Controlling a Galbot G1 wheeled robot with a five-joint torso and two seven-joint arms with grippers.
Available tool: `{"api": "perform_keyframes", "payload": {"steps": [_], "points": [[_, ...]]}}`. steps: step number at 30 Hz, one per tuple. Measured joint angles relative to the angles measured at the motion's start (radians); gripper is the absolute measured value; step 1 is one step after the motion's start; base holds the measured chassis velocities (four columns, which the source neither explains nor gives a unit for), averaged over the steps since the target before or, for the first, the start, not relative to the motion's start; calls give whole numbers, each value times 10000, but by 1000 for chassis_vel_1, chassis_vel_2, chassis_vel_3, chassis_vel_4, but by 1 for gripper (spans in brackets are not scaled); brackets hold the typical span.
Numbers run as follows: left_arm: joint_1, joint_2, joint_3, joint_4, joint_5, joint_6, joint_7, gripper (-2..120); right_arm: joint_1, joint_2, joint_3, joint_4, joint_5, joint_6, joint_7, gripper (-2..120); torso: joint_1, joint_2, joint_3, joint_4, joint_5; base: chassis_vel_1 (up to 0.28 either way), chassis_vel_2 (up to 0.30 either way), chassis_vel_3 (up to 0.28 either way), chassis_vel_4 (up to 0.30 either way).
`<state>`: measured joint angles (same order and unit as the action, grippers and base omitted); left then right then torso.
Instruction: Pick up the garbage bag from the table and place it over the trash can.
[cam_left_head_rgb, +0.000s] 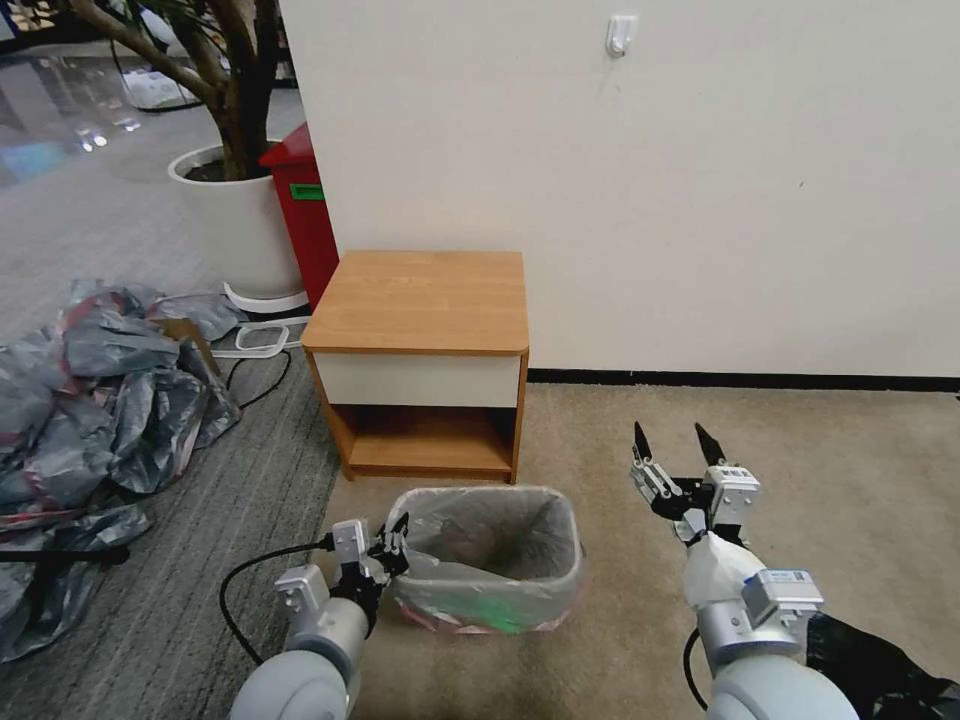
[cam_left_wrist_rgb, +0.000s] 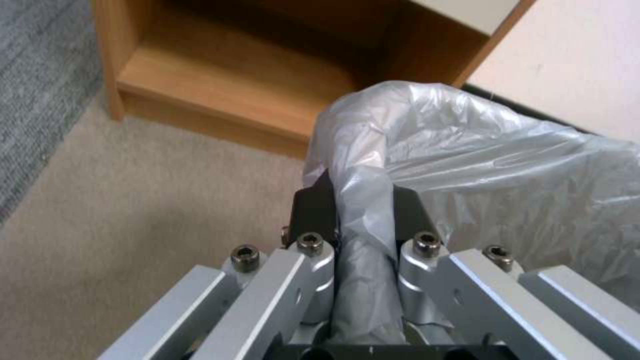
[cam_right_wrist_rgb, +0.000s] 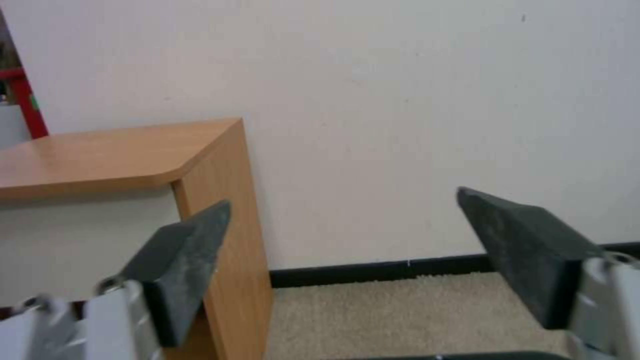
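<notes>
Silver-linked and black-tipped, the left gripper (cam_left_head_rgb: 398, 540) sits low at the left edge of the small cream-beige rectangular plastic trash can (cam_left_head_rgb: 560, 585), its jaws pinched shut on a gathered fold of the thin translucent grey garbage bag (cam_left_head_rgb: 480, 545). From the left wrist view that fold of bag (cam_left_wrist_rgb: 363, 215) is squeezed between the dark fingers (cam_left_wrist_rgb: 313, 210), and the film hides the bin rim beneath it. Beyond and to the right of this gripper the bag lines the can and drapes over its sides; a pink-red edge shows low on the front, though how evenly the bag covers the far rim is hard to tell. Off to the right, well apart from the can, the right gripper (cam_left_head_rgb: 680, 445) hangs over the beige carpet with its jaws spread wide and nothing between them. Past both grippers stands the boxy orange-brown wooden table (cam_left_head_rgb: 420, 300) with a cream drawer front, against the white wall; its lower shelf is visible beyond the can.
</notes>
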<state>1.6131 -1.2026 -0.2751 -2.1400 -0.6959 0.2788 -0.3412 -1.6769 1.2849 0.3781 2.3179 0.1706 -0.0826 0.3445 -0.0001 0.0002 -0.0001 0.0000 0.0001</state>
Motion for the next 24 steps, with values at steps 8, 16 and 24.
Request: {"api": "perform_keyframes", "payload": {"steps": [8,16,24], "points": [[210,-186,137,195,586,-231,61,28,-56,-209,39,-43,56,83,240,100,0,0,0,1,1,0,0,0,0],[373,-188,120,147,826,-342,69,55,-56,-212,-5,-51,127,95,282,100,0,-1,1,0,-1,0,0,0,0],[779,-107,-218,-312,1020,-398,91,83,-84,-198,-69,-113,209,186,292,100,0,-1,0,0,-1,0,0,0,0]]}}
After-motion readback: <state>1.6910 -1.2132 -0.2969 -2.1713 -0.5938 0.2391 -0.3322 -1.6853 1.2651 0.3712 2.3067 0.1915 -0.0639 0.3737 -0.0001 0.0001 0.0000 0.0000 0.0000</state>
